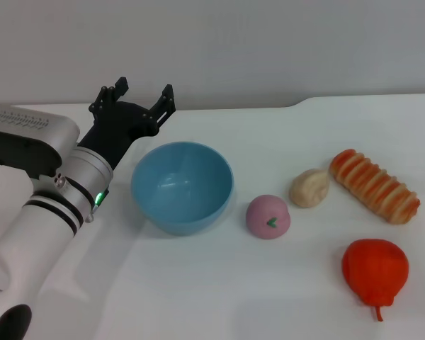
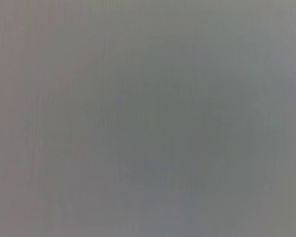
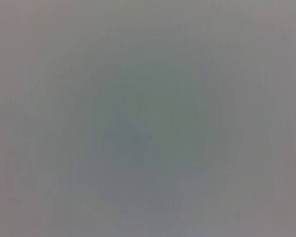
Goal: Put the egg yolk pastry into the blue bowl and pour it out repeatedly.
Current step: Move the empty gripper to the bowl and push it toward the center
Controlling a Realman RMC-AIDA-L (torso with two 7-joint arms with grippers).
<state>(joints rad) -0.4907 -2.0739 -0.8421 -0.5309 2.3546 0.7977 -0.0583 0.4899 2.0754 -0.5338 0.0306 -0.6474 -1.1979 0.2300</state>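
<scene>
Right of centre on the white table (image 1: 198, 297), head view: egg yolk pastry (image 1: 309, 188), pale beige, lumpy, matte, between pink bun (image 1: 268, 217) and striped bread (image 1: 374, 185). Blue bowl (image 1: 182, 187), smooth, empty, upright, left of the bun. Left gripper (image 1: 143, 97) beyond the bowl's far-left rim, fingers apart, holding nothing. Red pear-shaped fruit (image 1: 375, 272) near right. No legible writing. Wrist views: featureless grey.

I see a light-blue bowl (image 1: 182, 187), a pale beige-cream pastry (image 1: 309, 188), a pink bun (image 1: 268, 217) with a green mark, orange-and-cream striped bread (image 1: 374, 185), a red-orange fruit (image 1: 375, 269), all on a white table (image 1: 198, 283). My left pincer (image 1: 145, 99) is black.
</scene>
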